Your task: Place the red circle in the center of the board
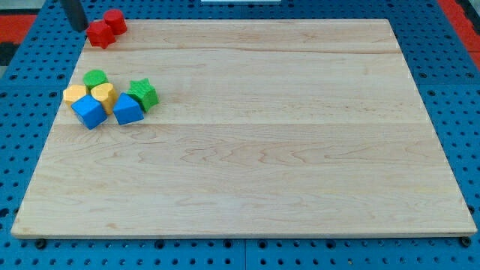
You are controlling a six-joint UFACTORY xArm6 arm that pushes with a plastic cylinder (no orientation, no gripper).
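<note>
At the upper left corner of the frame, my tip (77, 28) comes down as a dark rod. It sits just to the left of two red blocks and looks like it touches or almost touches the nearer one; I cannot tell which. Only the rod shows on this arm, so I cannot see whether the gripper is wide or narrow.

One red block (100, 34) is lower and more to the left. Its shape looks a bit like a star, but I cannot be sure. Another red block (115, 21) is just above and to the right of it, and the two touch. That one looks rounder, so it may be the red circle. Both sit at the very top left of the wooden board (300, 150), far from its middle.

Lower down on the left side of the board is a tight bunch of six blocks. A green round block (95, 78) is at the top of the bunch. A yellow block (74, 94) is at its left, and a yellow heart (103, 94) is in the middle. A green star (142, 94) is at the right. A blue cube (89, 111) and a blue block (127, 110) sit at the bottom.

Under the board is the blue bench (450, 90) with rows of little holes.
</note>
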